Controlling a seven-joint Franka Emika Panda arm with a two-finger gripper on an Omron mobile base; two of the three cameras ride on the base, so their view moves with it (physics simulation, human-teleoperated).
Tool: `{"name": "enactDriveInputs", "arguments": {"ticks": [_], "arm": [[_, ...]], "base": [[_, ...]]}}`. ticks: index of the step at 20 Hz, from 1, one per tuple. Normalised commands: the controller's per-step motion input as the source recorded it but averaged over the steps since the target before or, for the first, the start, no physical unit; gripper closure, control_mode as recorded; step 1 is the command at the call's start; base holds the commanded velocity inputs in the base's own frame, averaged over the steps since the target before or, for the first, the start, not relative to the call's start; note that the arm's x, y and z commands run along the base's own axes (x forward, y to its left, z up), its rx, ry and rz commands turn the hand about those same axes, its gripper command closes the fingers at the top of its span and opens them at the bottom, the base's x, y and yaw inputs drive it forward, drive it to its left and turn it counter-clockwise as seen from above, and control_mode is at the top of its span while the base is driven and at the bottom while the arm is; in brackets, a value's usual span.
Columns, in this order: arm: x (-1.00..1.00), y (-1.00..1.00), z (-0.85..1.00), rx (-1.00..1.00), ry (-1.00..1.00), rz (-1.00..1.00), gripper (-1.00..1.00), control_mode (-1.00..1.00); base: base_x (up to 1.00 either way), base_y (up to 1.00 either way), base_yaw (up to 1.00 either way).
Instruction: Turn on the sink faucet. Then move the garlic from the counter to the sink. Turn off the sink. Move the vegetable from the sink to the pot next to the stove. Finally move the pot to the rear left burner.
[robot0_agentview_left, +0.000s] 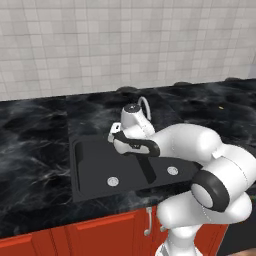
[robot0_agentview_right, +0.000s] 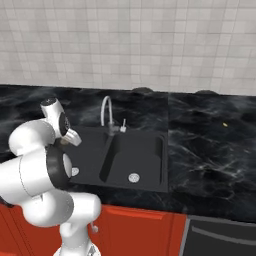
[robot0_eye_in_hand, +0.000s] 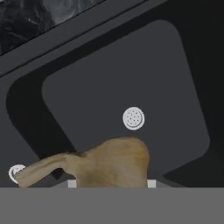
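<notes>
The garlic (robot0_eye_in_hand: 118, 159), a tan-brown bulb with a long stem tip, fills the bottom of the hand view, and my gripper (robot0_eye_in_hand: 111, 183) is shut on it. Below it lies the dark grey sink (robot0_eye_in_hand: 109, 74) with a round silver drain (robot0_eye_in_hand: 133, 118). In the left base view the gripper (robot0_agentview_left: 115, 139) hangs over the left bowl of the sink (robot0_agentview_left: 75, 170). The silver gooseneck sink faucet (robot0_agentview_right: 106, 111) stands behind the basins, its short lever (robot0_agentview_right: 123, 125) to its right. The black marble counter (robot0_agentview_left: 35, 130) surrounds the sink. The pot and the stove are out of view.
A second drain (robot0_eye_in_hand: 16, 173) shows at the lower left of the hand view. Red cabinet fronts (robot0_agentview_left: 100, 235) run below the counter. A small yellow speck (robot0_agentview_right: 225, 124) lies on the counter to the right. My arm's elbow (robot0_agentview_left: 215, 185) bulks over the sink's right side.
</notes>
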Motion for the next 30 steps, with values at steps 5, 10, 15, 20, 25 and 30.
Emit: {"name": "enactDriveInputs", "arguments": {"ticks": [5,10,15,20,25,30], "arm": [[0.0,0.0,0.0,0.0,0.0,0.0,1.0,1.0],[0.0,0.0,0.0,0.0,0.0,0.0,1.0,1.0],[0.0,0.0,0.0,0.0,0.0,0.0,1.0,1.0],[0.0,0.0,0.0,0.0,0.0,0.0,1.0,1.0],[0.0,0.0,0.0,0.0,0.0,0.0,1.0,1.0],[0.0,0.0,0.0,0.0,0.0,0.0,1.0,1.0]], "base": [[-0.32,-0.04,-0.37],[-0.26,-0.22,-0.41],[-0.26,-0.25,-0.44],[-0.21,-0.26,-0.45],[-0.12,-0.25,-0.48],[-0.02,-0.25,-0.54]]}}
